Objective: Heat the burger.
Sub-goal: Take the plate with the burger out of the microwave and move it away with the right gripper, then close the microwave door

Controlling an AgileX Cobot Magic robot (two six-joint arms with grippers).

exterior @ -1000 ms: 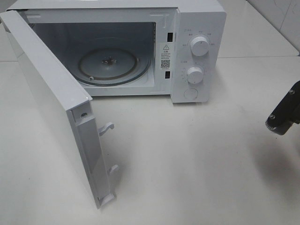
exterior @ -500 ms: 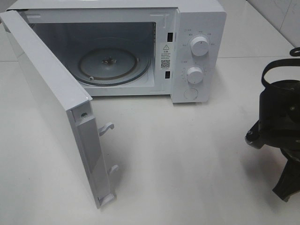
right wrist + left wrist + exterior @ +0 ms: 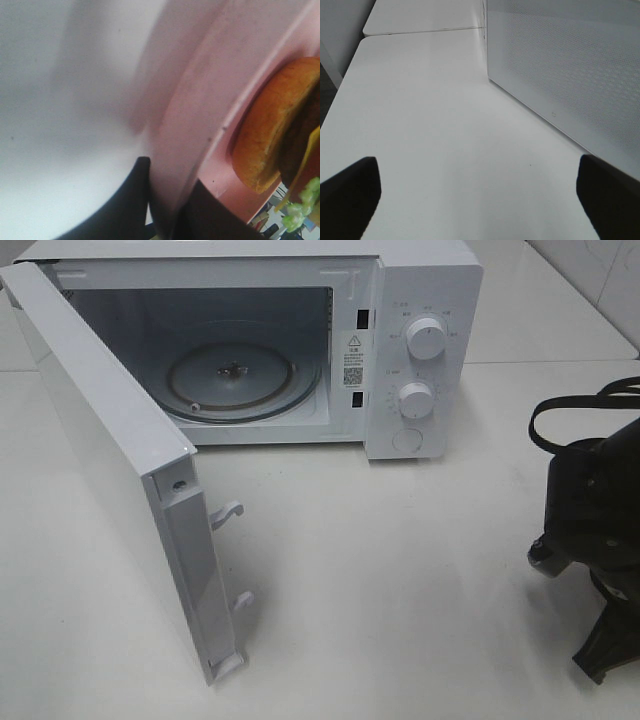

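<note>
The burger (image 3: 272, 135), with a golden-brown bun, dark patty, yellow cheese and green lettuce, sits on a round pink plate (image 3: 210, 85) in the right wrist view. My right gripper (image 3: 170, 212) is shut on the plate's rim, one dark finger (image 3: 132, 200) on each side. In the high view only the right arm (image 3: 595, 530) shows, at the right edge; plate and burger are out of sight there. My left gripper (image 3: 476, 167) is open over bare table, beside the door's outer face.
The white microwave (image 3: 420, 300) stands at the back with its door (image 3: 110, 440) swung wide open toward the front left. Its glass turntable (image 3: 235, 380) holds nothing. Two knobs (image 3: 425, 338) and a button are on the right panel. White table (image 3: 400, 570) lies in front.
The right arm has come in from the right edge, showing far more of itself, then shifted slightly lower. Microwave and door have not moved.
</note>
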